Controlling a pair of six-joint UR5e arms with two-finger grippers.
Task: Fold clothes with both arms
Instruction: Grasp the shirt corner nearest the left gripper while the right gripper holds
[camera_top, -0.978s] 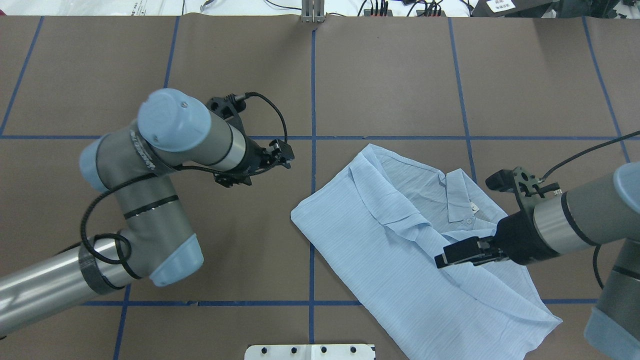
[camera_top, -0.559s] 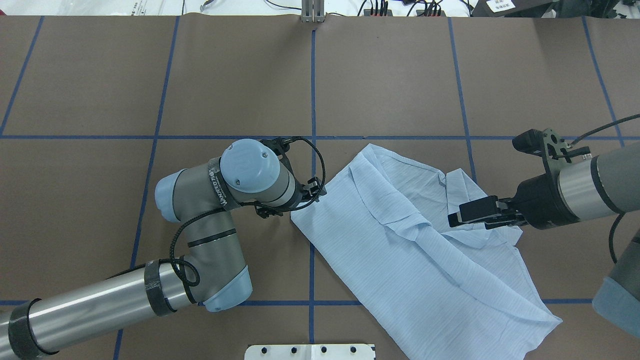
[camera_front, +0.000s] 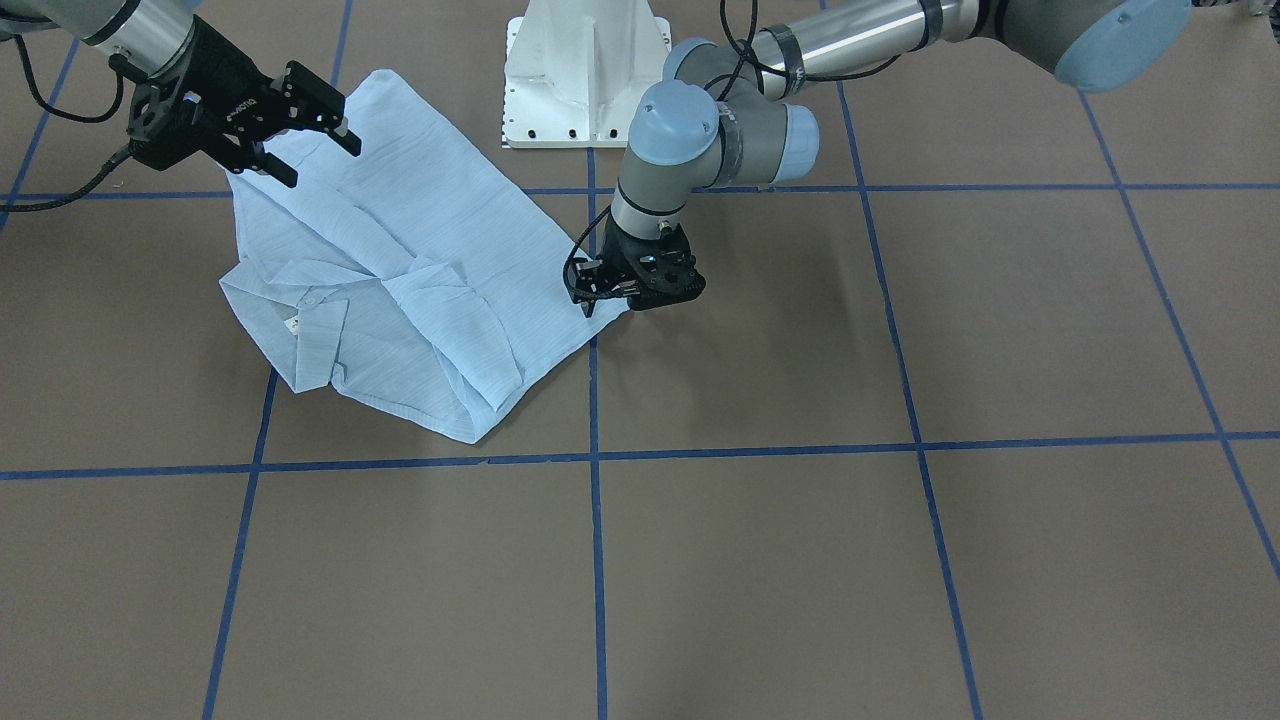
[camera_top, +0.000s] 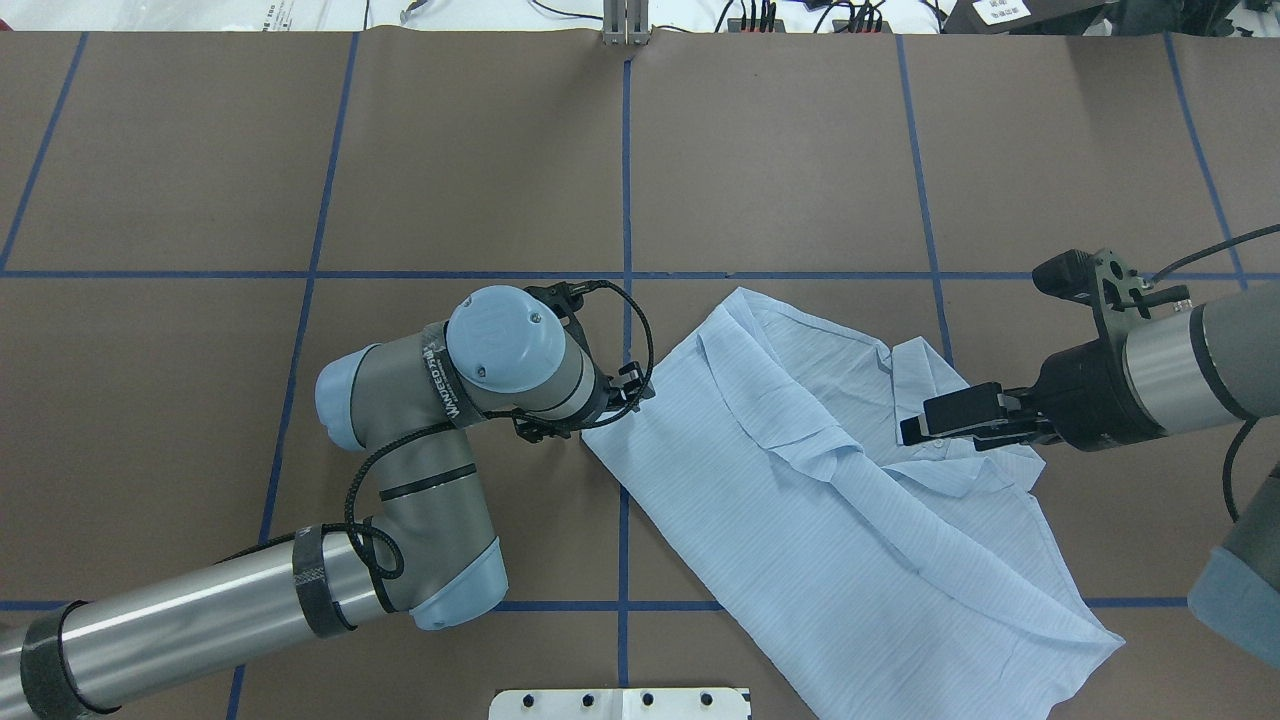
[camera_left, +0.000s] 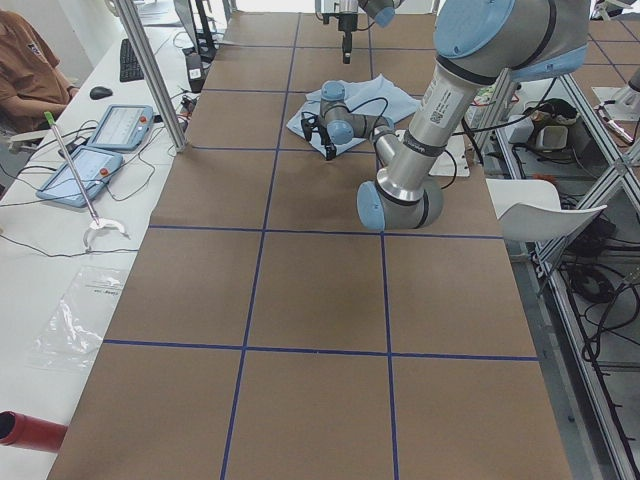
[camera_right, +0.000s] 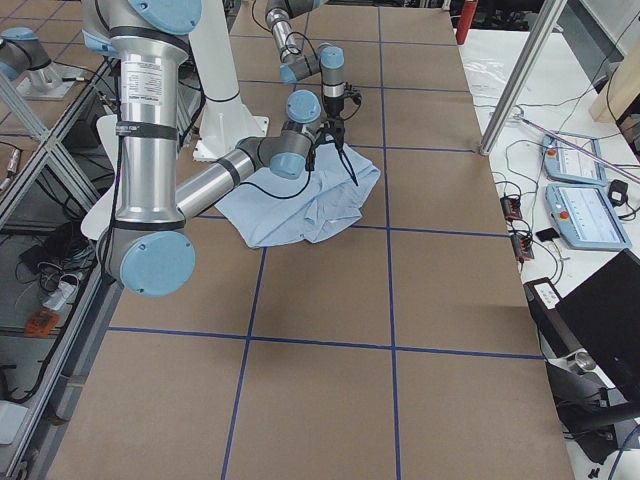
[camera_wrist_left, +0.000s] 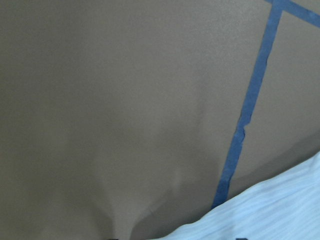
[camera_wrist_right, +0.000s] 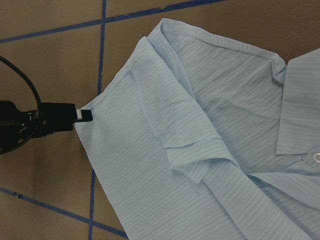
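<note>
The light blue shirt (camera_top: 800, 520) lies partly folded on the brown table, collar and white label toward the far right (camera_front: 292, 322). My left gripper (camera_front: 592, 295) is low at the shirt's left corner, jaws apparently open. One fingertip (camera_wrist_right: 82, 115) touches that corner in the right wrist view. The left wrist view shows only the shirt's edge (camera_wrist_left: 280, 210) and the table. My left wrist hides the gripper from overhead. My right gripper (camera_top: 912, 428) is open and empty, held above the collar end of the shirt (camera_front: 400, 250).
The white pedestal base (camera_front: 585, 75) stands at the table's near edge, beside the shirt's hem. Blue tape lines (camera_top: 625, 200) grid the brown table top. A side bench with tablets (camera_left: 100, 130) and a seated person (camera_left: 20, 70) lies past the table's far edge.
My left arm swung right and down to the shirt's left corner. My right gripper moved slightly toward the collar. Both have hardly moved in the last half second.
</note>
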